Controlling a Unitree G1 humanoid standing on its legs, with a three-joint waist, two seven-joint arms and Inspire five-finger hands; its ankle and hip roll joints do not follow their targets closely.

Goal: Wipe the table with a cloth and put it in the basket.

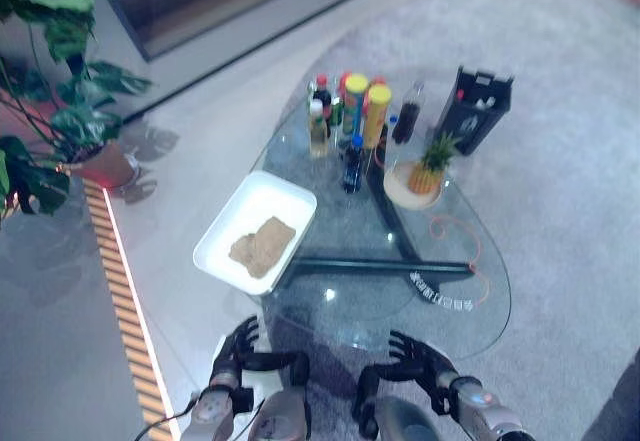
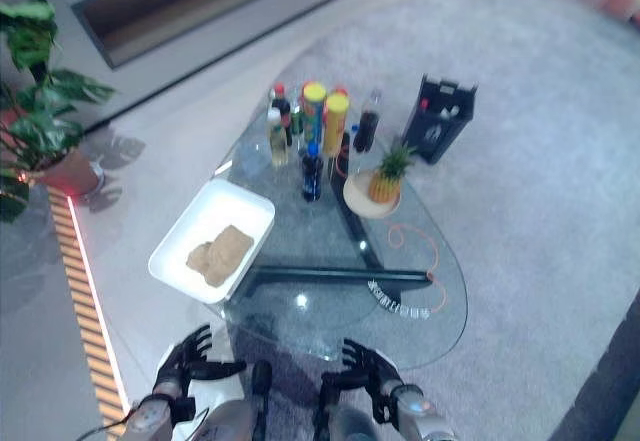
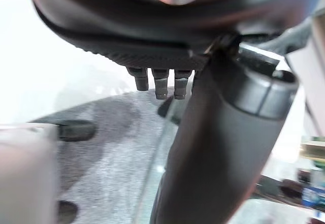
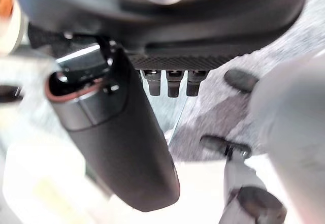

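Cloth [image 1: 263, 245] crumpled in white tray [image 1: 232, 221] at left edge of glass table [image 1: 470, 316], well clear of both hands. Left hand [image 1: 238, 345] and right hand [image 1: 418, 355] low at near rim, fingers relaxed, empty. Best reached with left; pinch a raised fold, lift clear of tray wall

The near part of the glass table [image 1: 350, 311] lies bare and open to a hand, apart from a line of white lettering near its right edge. On the left rim the white tray [image 1: 215, 246] overhangs the table, walling off that side. The far end is crowded: a tight cluster of bottles [image 1: 345, 121], a pineapple on a round board [image 1: 425, 176] just to their right, and a black crate [image 1: 475, 111] beyond. A thin orange cord [image 1: 478, 261] loops along the right edge. Between tray and pineapple the glass stays open.
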